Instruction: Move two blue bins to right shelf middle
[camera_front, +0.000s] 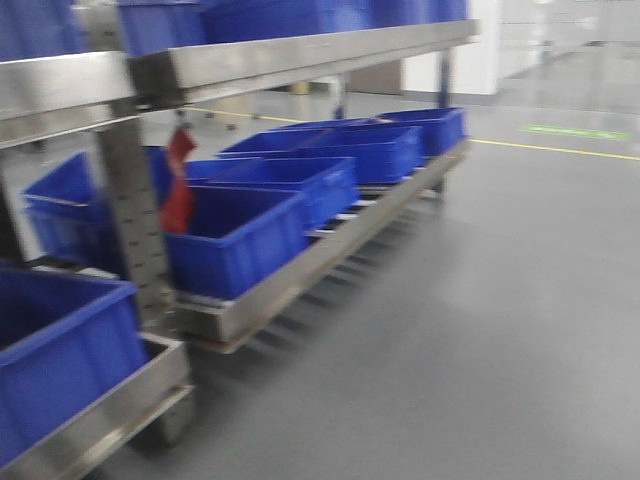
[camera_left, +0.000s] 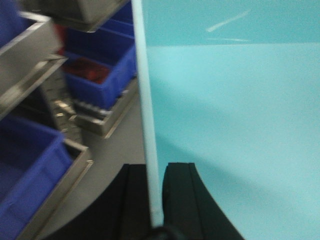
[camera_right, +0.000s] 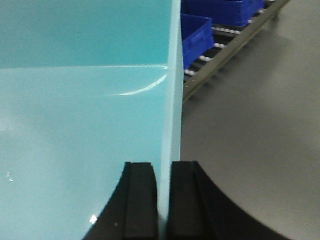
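Left gripper (camera_left: 156, 172) is clenched on the thin wall of a pale turquoise bin (camera_left: 230, 125), and the right gripper (camera_right: 164, 170) grips another wall of it, each seen only by its own wrist camera. The front view shows neither, only dark blue bins (camera_front: 240, 240) lined along a steel shelf (camera_front: 300, 62) over grey floor (camera_front: 480, 330).

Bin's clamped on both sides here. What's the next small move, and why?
Probably turn left toward the shelf, grips shut: the left gripper and right gripper each pinch a wall of the bin, and the shelf sits left of the front view, not ahead.
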